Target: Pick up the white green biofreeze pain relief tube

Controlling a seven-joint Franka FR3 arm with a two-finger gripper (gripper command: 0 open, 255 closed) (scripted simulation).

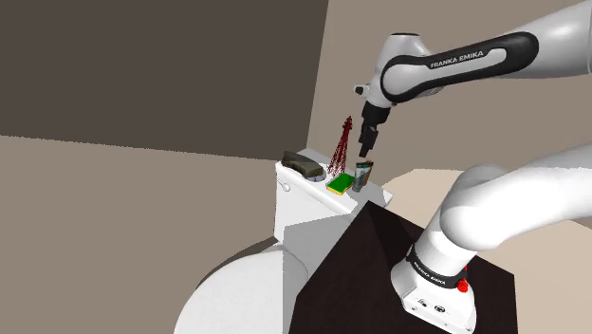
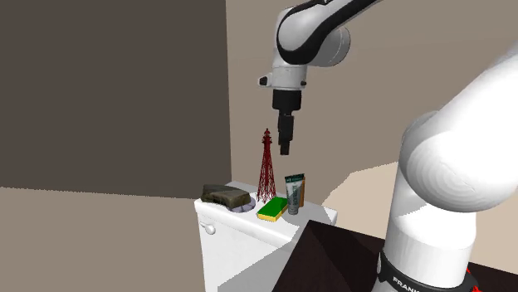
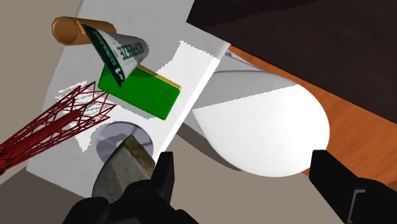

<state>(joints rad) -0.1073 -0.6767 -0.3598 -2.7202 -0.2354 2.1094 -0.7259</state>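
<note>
Wrist view: tool (image 3: 245,168) spread, pinching nothing, up above green sponge (image 3: 143,95). Just beside that sponge, on toilet tank lid (image 3: 189,69), white-green tube (image 2: 295,191) upright on its cap. Probably light, soft, smooth, easy to tip; best pinched gently across mid-body, below the crimp.

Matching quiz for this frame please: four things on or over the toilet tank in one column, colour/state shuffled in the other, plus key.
Things
1. tube
2. lattice tower
3. flat block
4. gripper

Descriptions
A. green on top, yellow edge, lying flat
B. open, in the air above the tank
C. dark red
D. white and green, standing upright

Pairs: 1-D, 2-C, 3-A, 4-B
</note>
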